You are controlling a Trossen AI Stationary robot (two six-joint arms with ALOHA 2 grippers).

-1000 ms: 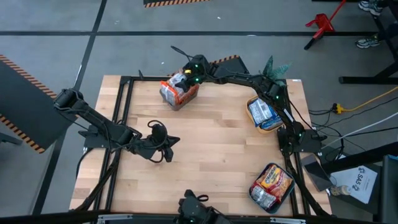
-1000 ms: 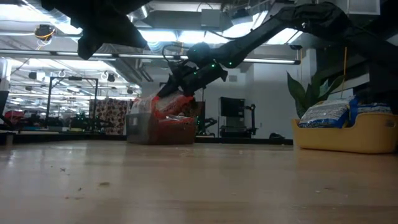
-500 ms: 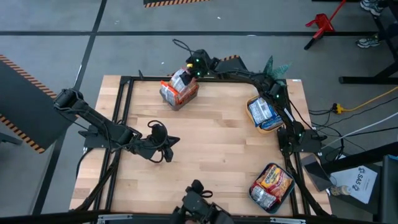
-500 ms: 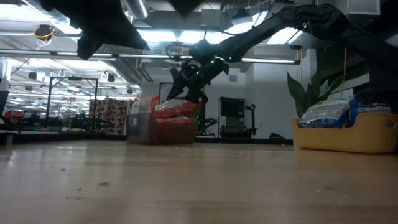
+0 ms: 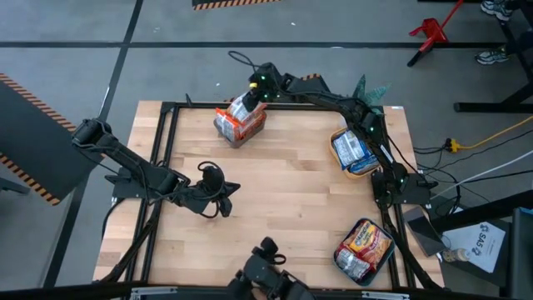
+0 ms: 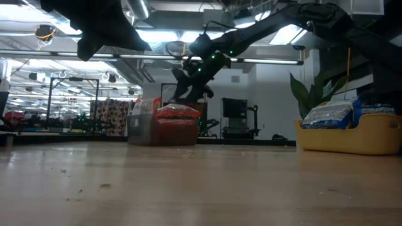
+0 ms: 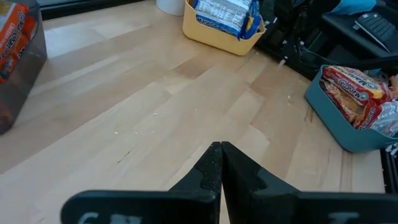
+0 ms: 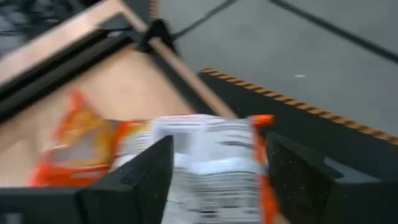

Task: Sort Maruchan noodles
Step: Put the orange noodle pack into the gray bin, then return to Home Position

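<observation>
— While the right gripper (image 5: pixel 252 89) hangs over the grey bin (image 5: pixel 241 125) at twelve o'clock on the table (image 5: pixel 275 200), are its fingers (image 8: pixel 140 180) apart?

— Yes, about half open, with a white-and-orange packet between them. An orange packet (image 8: pixel 211 155) lies just beneath, on the pile in that bin.

— And the other noodles?

— Blue-white packets (image 5: pixel 350 151) fill the yellow bin (image 5: pixel 364 170) at three o'clock. Red-orange ones (image 5: pixel 366 240) lie in the teal bin (image 5: pixel 343 262) at five o'clock.

— The left gripper (image 7: pixel 221 163)?

— Pinched shut on nothing, at nine o'clock, above bare wood.
</observation>
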